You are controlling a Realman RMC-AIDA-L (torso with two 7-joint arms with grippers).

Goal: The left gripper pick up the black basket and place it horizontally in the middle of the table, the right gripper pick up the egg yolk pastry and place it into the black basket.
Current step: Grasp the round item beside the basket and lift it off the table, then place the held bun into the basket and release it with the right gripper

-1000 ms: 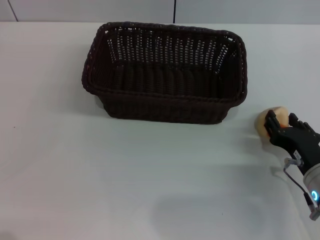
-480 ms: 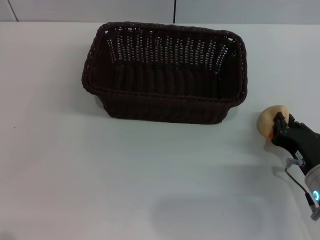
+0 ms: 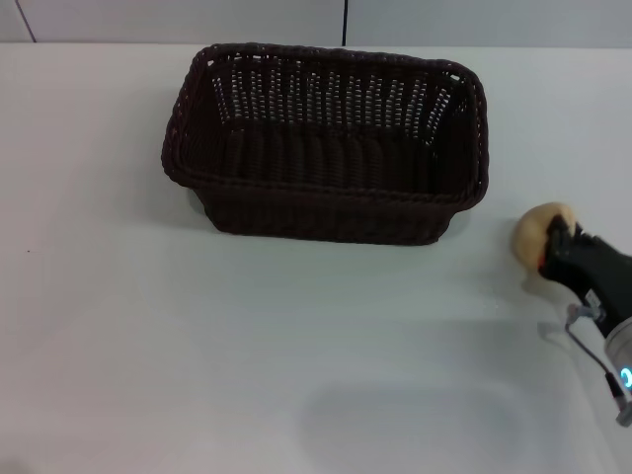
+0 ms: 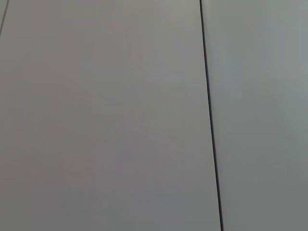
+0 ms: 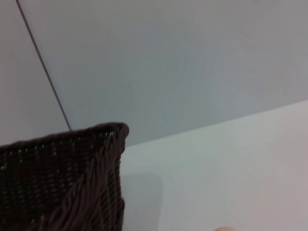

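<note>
The black basket [image 3: 326,138] stands upright and lengthwise on the white table [image 3: 247,346], at the back middle in the head view. It is empty. One of its corners shows in the right wrist view [image 5: 72,178]. The egg yolk pastry [image 3: 533,233] is at the right edge, to the right of the basket and apart from it. My right gripper [image 3: 553,239] comes in from the lower right and is shut on the pastry's near side. A sliver of pastry shows in the right wrist view [image 5: 224,229]. The left gripper is out of view.
A grey wall with a dark vertical seam [image 3: 346,22] runs behind the table's far edge. The left wrist view shows only that wall and the seam [image 4: 209,115]. Bare tabletop lies in front of the basket and to its left.
The right gripper's fingers have closed on the pastry. Gripper and pastry have shifted slightly to the right and up together. The basket has not moved.
</note>
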